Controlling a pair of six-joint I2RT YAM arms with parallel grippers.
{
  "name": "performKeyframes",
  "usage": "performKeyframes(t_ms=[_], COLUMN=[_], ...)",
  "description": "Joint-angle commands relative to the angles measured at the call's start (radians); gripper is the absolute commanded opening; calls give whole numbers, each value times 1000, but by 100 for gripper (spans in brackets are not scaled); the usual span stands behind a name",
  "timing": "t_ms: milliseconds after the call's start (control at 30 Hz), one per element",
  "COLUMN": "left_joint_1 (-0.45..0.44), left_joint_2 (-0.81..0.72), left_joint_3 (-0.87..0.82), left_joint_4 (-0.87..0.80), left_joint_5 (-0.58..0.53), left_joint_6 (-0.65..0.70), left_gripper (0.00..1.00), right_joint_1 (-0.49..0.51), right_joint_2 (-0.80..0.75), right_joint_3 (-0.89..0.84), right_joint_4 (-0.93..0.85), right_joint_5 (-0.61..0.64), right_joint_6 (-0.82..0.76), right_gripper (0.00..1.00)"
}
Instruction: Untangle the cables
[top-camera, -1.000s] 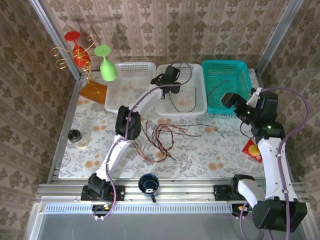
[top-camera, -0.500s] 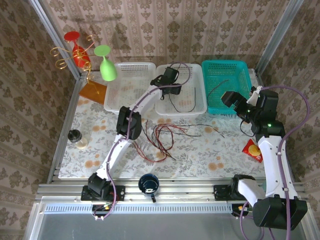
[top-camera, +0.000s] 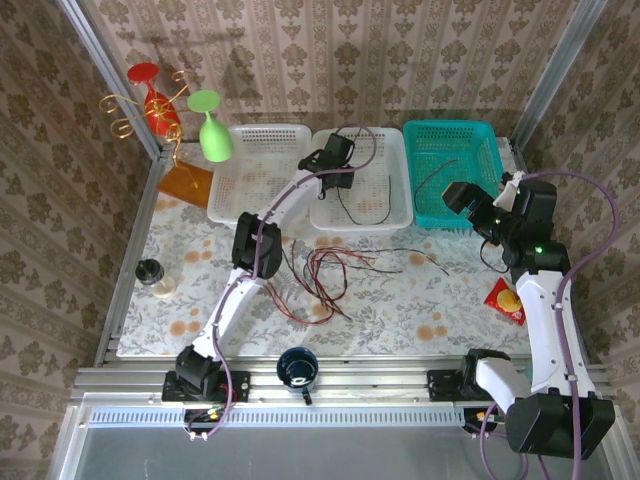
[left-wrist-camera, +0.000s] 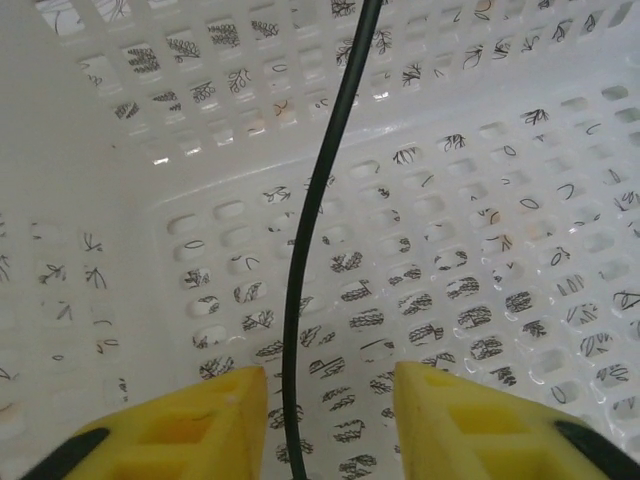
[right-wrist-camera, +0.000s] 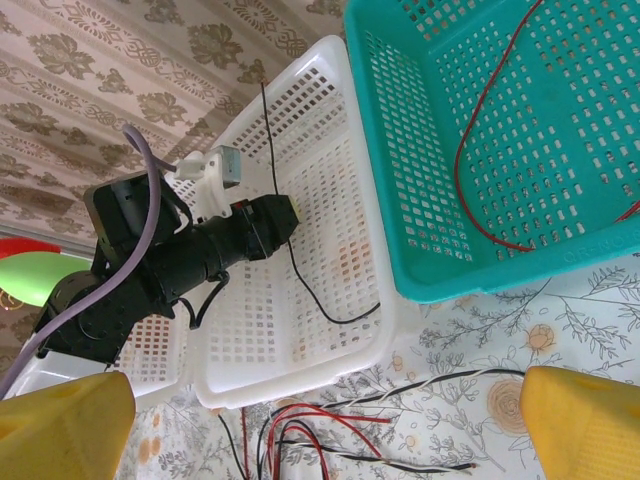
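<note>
On my feed the desk (top-camera: 440, 305) has a dark mug (top-camera: 297, 367) at 6 o'clock, a red packet (top-camera: 505, 300) at 4 and a small shaker (top-camera: 153, 276) at 8. A green glass (top-camera: 213, 135) and a red glass (top-camera: 152, 92) are at 10, and a teal basket (top-camera: 450, 126) at 1.

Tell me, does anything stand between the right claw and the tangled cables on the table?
Nothing visible does. The open right claw hangs near the teal basket; the tangled cables lie uncovered on the table.
</note>
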Motion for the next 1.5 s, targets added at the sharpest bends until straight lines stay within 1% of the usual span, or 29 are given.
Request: performKeyframes(t_ms=[0,100,267,433,567,733,867,1000,1300,1467], left_joint_1=[7,6,4,1,-2,-4,-15,-33,-57,-57], left_joint_2=[19,21,21,20,20,16,-12,-80,-186,-188], left_joint_3=[29,30,30,30,29,29,15,-67,-205,-220], left_joint_4=[-17,-15,-15,-15,-17,-12,-3,36,53,35], left_joint_5=[13,30,25,27,26,32,32,21,4,13], left_joint_6=[0,-6,-6,-7,-7,-7,21,59,96,82], left_gripper=[32,30,26,6,0,0,0,0,0,0], right_joint_1=[-5,-6,-7,-8,-8,-13,-14,-16,-18,-18], right_joint_2=[0,-5,-11,-20,-28,-36,-39,-39,-49,-52], right_joint_3=[10,10,12,17,22,21,17,12,1,0], right_joint_4=[12,10,6,2,-6,-14,-15,-13,-3,-4], right_joint_5=[-22,-20,-22,-21,-20,-16,-15,-13,-10,-7], right_joint_6=[-8,-11,-7,-9,-18,-26,-25,-24,-11,-8], right_gripper=[100,100,100,100,100,100,100,100,100,100])
